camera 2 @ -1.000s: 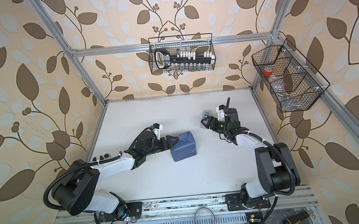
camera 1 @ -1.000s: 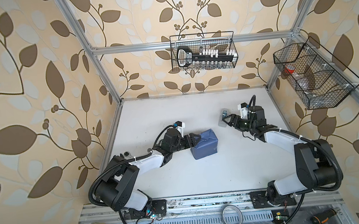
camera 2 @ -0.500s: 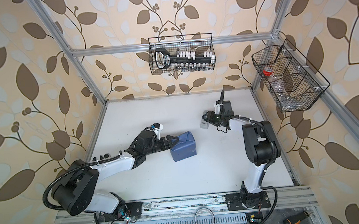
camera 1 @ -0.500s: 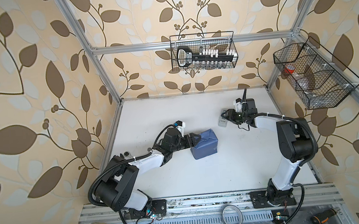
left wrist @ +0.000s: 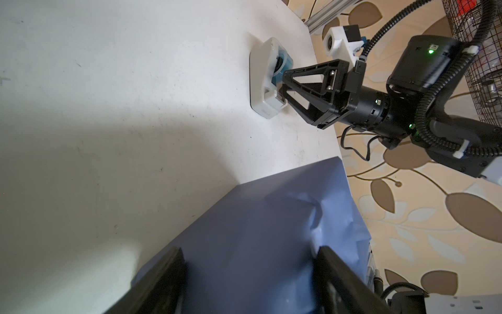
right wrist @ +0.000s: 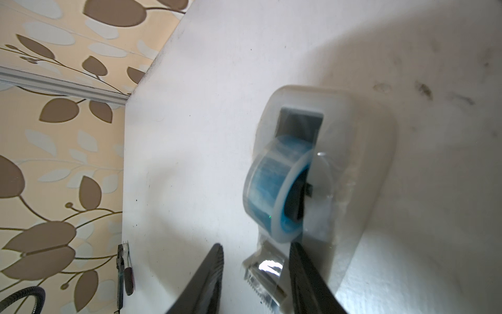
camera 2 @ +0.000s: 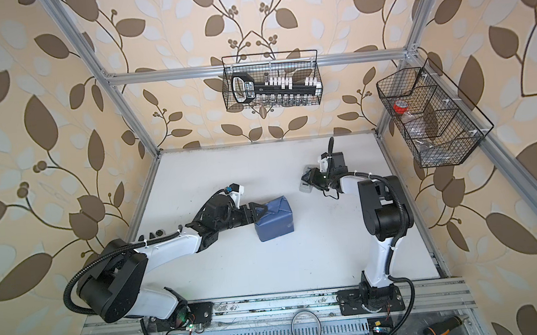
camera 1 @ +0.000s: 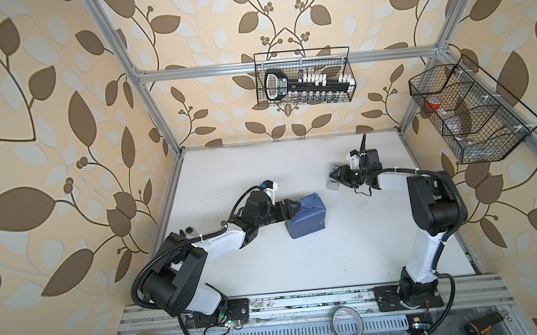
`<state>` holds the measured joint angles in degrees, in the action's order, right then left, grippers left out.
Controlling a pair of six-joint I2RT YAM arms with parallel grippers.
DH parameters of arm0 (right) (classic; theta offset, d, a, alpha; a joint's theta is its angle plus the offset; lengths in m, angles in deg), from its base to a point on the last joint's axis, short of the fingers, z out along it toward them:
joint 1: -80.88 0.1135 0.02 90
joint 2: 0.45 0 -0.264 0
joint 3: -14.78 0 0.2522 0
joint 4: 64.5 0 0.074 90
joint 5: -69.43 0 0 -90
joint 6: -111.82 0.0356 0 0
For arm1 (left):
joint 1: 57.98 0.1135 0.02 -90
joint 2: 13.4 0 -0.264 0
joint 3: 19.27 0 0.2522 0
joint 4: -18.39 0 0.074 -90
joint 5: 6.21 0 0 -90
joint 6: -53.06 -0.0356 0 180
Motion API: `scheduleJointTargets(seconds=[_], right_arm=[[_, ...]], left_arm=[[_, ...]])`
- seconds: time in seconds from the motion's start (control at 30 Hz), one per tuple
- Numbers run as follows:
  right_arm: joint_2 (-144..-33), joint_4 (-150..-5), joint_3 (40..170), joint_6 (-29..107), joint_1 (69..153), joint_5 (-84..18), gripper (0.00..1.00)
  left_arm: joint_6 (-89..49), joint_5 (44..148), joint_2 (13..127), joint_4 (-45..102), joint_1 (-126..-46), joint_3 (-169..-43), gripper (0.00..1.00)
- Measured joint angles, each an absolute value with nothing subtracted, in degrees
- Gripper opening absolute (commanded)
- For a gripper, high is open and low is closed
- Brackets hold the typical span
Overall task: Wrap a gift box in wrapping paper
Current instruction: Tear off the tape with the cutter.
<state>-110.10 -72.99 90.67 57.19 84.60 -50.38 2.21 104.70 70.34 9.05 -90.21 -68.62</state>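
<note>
Since the gift box is out of sight inside the wrapping paper [camera 1: 305,216], what shows is a slate-blue parcel standing near the middle of the tabletop [camera 1: 336,262], with creases where the sheet is folded over. The left gripper [camera 1: 292,206] meets one end of it with fingers [left wrist: 334,271] spread wide. They grip that end between them, apparently pinning a fold.

Well apart, toward the far right of the tabletop, sits the tape dispenser [camera 1: 333,185], white with a blue roll. The right gripper [right wrist: 256,261] is at its cutter end, fingers half spread either side of the loose tape end [right wrist: 264,271]. A gap shows on one side, so nothing is pinched yet.

By my reading, the step in hand is fetching tape to seal the fold. Next those fingers must shut on the tab, draw out a length and tear it at the cutter. The light dispenser may slide or lift with the pull.
</note>
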Motion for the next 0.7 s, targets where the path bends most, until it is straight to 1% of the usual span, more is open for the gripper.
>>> scheduleJointTargets(seconds=[0.4,0.7], right_arm=[[-110.2,-67.4,87.9,63.0,84.2,-52.2,0.39],[-111.6,-62.1,86.9,67.7,83.6,-54.6,0.35]], left_arm=[[2.2,104.7,70.3,9.0,-90.2,-68.6,0.77],[2.2,104.7,70.3,9.0,-90.2,-68.6,0.77]])
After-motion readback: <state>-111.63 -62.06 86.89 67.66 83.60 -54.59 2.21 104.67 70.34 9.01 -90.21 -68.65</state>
